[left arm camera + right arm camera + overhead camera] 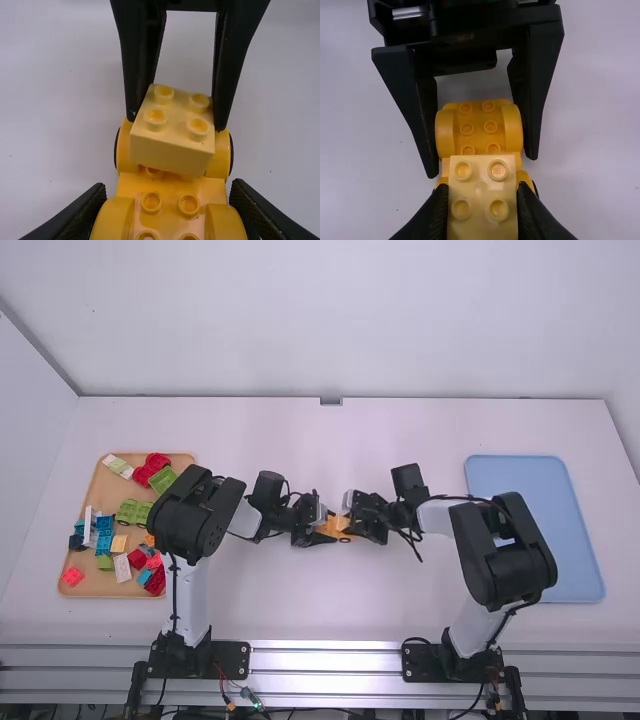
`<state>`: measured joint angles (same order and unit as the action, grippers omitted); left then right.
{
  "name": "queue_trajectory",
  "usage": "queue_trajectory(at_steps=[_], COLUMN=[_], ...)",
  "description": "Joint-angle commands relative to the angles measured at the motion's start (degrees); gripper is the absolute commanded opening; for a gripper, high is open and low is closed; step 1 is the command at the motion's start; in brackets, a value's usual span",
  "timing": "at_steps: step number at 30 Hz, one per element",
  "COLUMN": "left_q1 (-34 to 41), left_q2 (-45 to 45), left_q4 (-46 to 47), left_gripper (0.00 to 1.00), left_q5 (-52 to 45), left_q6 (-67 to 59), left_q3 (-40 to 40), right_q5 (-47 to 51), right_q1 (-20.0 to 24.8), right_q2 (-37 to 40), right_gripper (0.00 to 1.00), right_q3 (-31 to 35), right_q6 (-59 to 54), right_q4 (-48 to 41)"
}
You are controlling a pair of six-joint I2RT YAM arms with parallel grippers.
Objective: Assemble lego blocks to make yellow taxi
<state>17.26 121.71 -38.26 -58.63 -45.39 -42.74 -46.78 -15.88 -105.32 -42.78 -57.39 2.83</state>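
High view: white worktop [290, 605] across the frame, left arm [195, 515] in from lower left, right arm [498, 560] from lower right, grippers meeting just below centre.

Blue tray [535, 530] at right of frame, likely the drop-off, my guess. Tan tray [100, 590] at left has the loose stock: red, green, blue and white pieces, plus a small yellow-orange block [119, 543].

Taxi base [341, 526] is between the two grippers, near the middle of the frame. Rounded fenders at both ends, black wheel [231, 155] showing at one side. Left gripper [170, 210] has its jaws closed on the fenders at one end.

Pale yellow block [172, 145], four studs up, is in the jaws of the right gripper [482, 205], pinched on both sides. Left wrist view: block lies over the far part of the base, skewed and slightly tilted against it. Can't tell if it touches or has clicked on.

Status: rolling base looks built, so call it roughly halfway or better. Left to do, I'd say: square the block up, press it onto the studs, let go, then any further cabin or roof parts. Studs between the near fenders are bare. Main risk: pressing while skewed, so it seats on one edge only.
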Motion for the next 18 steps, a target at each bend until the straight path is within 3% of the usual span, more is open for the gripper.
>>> queue_trajectory(at_steps=[1, 6, 9, 15, 18], left_q1=[0.44, 0.44, 0.44, 0.44, 0.44], left_q2=[0.50, 0.50, 0.50, 0.50, 0.50], left_q4=[0.24, 0.24, 0.26, 0.24, 0.24], left_gripper=[0.49, 0.49, 0.49, 0.49, 0.48], left_q5=[-0.66, -0.66, -0.66, -0.66, -0.68], left_q6=[0.17, 0.15, 0.17, 0.17, 0.17], left_q3=[0.87, 0.87, 0.87, 0.87, 0.87], right_q5=[1.84, 2.05, 2.03, 1.64, 1.20], right_q1=[0.04, -0.70, -1.07, -0.33, -0.11], right_q2=[-0.02, -0.02, 0.00, 0.00, 0.00], right_gripper=[0.27, 0.34, 0.52, 0.54, 0.48], right_q3=[0.44, 0.44, 0.44, 0.17, -0.31], right_q6=[0.17, 0.15, 0.20, 0.22, 0.20], right_q4=[-0.70, -0.66, -0.33, -0.26, -0.70])
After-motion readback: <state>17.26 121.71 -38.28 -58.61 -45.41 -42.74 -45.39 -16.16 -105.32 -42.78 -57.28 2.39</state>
